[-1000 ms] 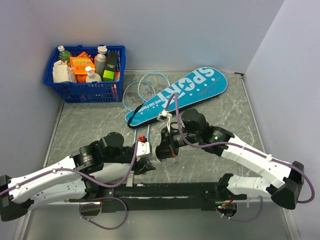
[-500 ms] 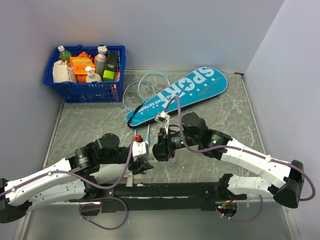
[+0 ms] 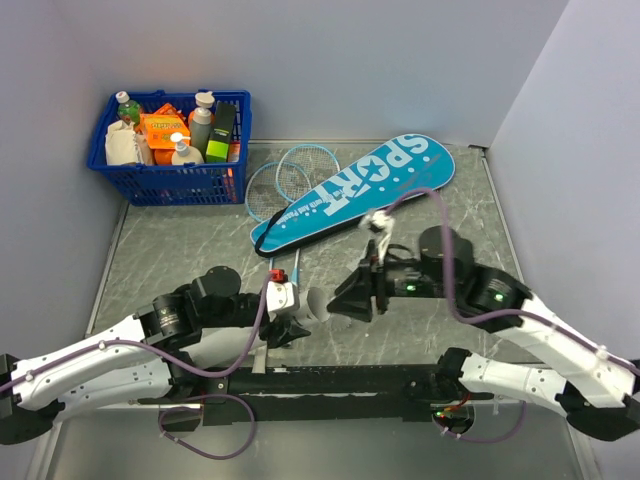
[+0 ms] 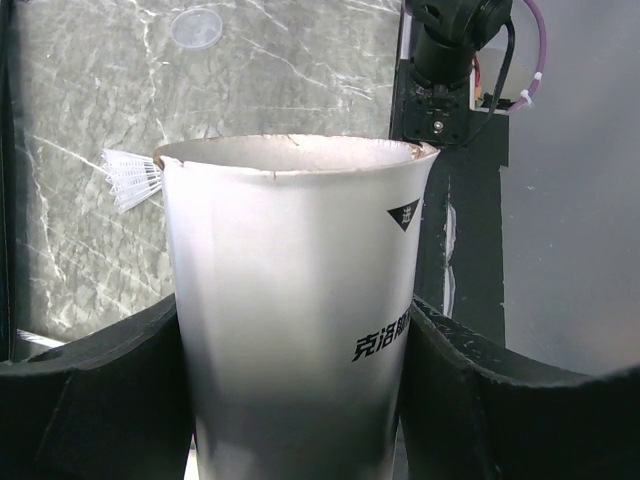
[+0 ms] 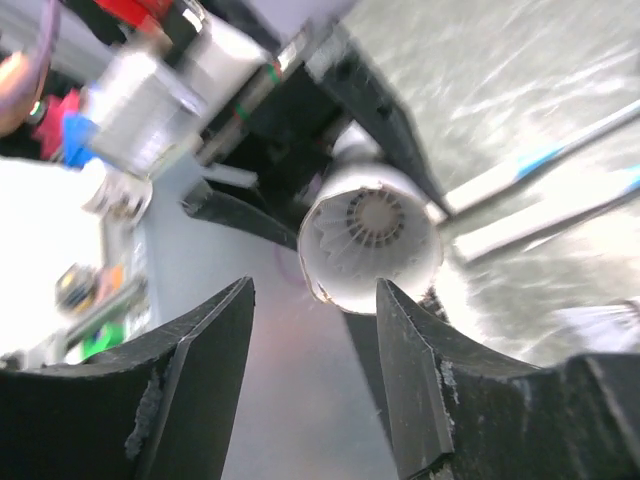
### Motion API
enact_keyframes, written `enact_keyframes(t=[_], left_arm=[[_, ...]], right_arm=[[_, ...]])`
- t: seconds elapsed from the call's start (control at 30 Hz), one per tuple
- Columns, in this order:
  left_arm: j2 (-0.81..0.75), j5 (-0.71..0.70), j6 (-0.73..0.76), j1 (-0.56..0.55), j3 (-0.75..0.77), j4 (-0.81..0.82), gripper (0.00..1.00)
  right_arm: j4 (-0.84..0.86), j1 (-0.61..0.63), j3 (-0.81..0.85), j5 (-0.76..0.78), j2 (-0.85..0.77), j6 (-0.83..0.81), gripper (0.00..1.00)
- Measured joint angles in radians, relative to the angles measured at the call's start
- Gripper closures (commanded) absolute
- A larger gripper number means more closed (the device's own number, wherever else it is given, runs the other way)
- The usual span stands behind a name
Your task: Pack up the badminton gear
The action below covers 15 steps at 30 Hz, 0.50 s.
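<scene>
Right wrist view | left gripper (image 3: pixel 287 322) clamped around white tube (image 5: pixel 372 232), shuttlecock (image 5: pixel 368 218) inside | right gripper (image 5: pixel 315 300) spread wide, empty, facing tube mouth | second shuttlecock (image 4: pixel 133 178) loose beside tube | racket handles right beside tube

You are looking at a robotics lab test cell, not a home or a shop. Plain pale grey walls (image 3: pixel 350 70) box in a grey marble-patterned desk (image 3: pixel 190 245) at 9, 12 and 3 o'clock. Two white-and-black robot arms (image 3: pixel 100 355) are bolted to a black metal rail (image 3: pixel 340 382) at 6 o'clock, with loose purple cables (image 3: pixel 415 191) looping off them. Unrelated props share the desk: a blue plastic basket (image 3: pixel 170 183) of bottles at 10 o'clock, and a long teal racket-shaped bag (image 3: pixel 380 175) printed "SPORT" at 1 o'clock.
</scene>
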Motion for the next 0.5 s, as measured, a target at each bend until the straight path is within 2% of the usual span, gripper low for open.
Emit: enact_keyframes(t=[0.13, 0.3, 0.4, 0.5], left_arm=[[0.004, -0.007, 0.0, 0.0, 0.0, 0.002, 0.99], [0.004, -0.01, -0.001, 0.0, 0.0, 0.002, 0.99], [0.003, -0.016, -0.002, 0.0, 0.0, 0.002, 0.99], [0.001, -0.024, -0.003, 0.0, 0.0, 0.002, 0.99]], right_arm=[[-0.072, -0.064, 0.067, 0.069, -0.05, -0.037, 0.37], [-0.14, -0.283, 0.079, 0.104, -0.051, -0.09, 0.38], [-0.161, -0.396, 0.078, 0.136, 0.031, -0.118, 0.38], [-0.169, -0.448, 0.08, 0.187, 0.174, -0.152, 0.37]])
